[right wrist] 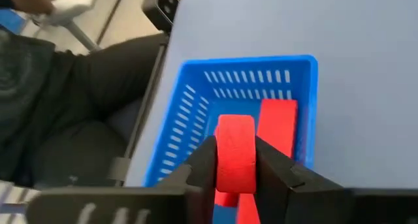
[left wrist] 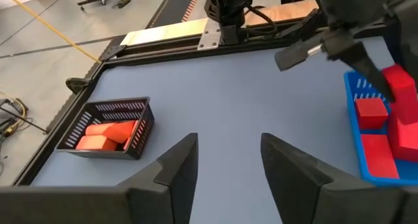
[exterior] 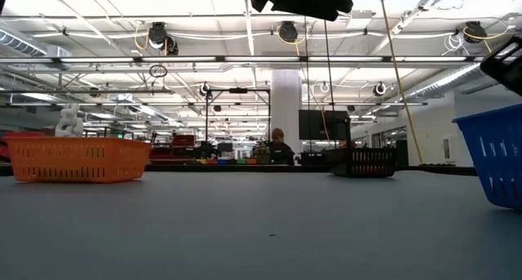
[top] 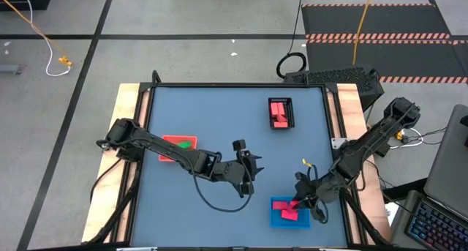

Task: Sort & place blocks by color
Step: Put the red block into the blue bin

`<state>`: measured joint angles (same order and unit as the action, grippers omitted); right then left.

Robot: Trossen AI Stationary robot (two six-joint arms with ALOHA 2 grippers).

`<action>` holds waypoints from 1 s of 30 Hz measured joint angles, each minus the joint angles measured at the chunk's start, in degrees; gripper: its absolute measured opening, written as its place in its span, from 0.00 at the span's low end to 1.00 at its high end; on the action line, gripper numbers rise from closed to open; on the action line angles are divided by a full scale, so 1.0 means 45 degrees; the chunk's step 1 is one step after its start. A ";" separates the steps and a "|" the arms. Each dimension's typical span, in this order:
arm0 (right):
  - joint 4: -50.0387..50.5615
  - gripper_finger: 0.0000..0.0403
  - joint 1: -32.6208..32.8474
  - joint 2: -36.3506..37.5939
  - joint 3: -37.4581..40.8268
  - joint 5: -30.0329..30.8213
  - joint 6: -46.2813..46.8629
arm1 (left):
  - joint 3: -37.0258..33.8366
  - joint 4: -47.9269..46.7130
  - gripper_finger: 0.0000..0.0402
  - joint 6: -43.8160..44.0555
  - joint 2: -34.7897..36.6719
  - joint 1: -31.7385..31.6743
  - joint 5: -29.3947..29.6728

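The right gripper [right wrist: 236, 168] hangs over the blue tray [top: 276, 216] at about five o'clock on the bench [top: 219, 119], clamped on a red block [right wrist: 235, 155] that sits between its two fingers. It holds the piece directly above the tray's inside, likely so that a release would drop it among the red blocks [left wrist: 372, 113] already lying there; one flat red piece [right wrist: 277, 129] shows just beyond the held one.

The left gripper [left wrist: 225, 168] sits near the bench's middle, toward six o'clock, with its fingers apart and nothing between them. It points across bare bench, apparently waiting clear of the other arm's work.

The black tray [top: 281, 113] at about one o'clock keeps more red blocks [left wrist: 104, 134] together, and the orange-red tray [top: 172, 142] at nine o'clock, partly under the left arm, carries a green block [top: 185, 142]. The green block thus has its own tray, well apart from the others, which keeps the sorted groups from mixing.
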<state>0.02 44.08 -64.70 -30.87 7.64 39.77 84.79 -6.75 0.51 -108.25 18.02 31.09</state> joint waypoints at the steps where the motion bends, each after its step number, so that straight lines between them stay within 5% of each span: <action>1: -0.0085 0.20 -0.0038 -0.0167 0.0000 -0.0005 -0.0079 | 0.0000 -0.0004 0.41 -0.0004 -0.0001 0.0000 -0.0001; 7: -0.0830 0.47 -0.0132 -0.0535 0.0000 0.0000 -0.0312 | 0.0000 -0.0084 0.38 0.0001 0.0000 0.0000 -0.0005; 13: -0.1383 0.61 -0.0127 -0.0448 0.0000 -0.0053 -0.0516 | 0.0000 -0.0169 0.38 -0.0020 0.0000 0.0000 -0.0005; 30: -0.1308 0.59 -0.0223 -0.0453 0.0000 0.0432 -0.1417 | 0.0000 -0.0276 0.38 -0.0043 -0.0005 0.0000 0.0000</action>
<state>-5.87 43.07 -66.74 -30.87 9.58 33.40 84.79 -7.99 0.32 -108.27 18.02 31.09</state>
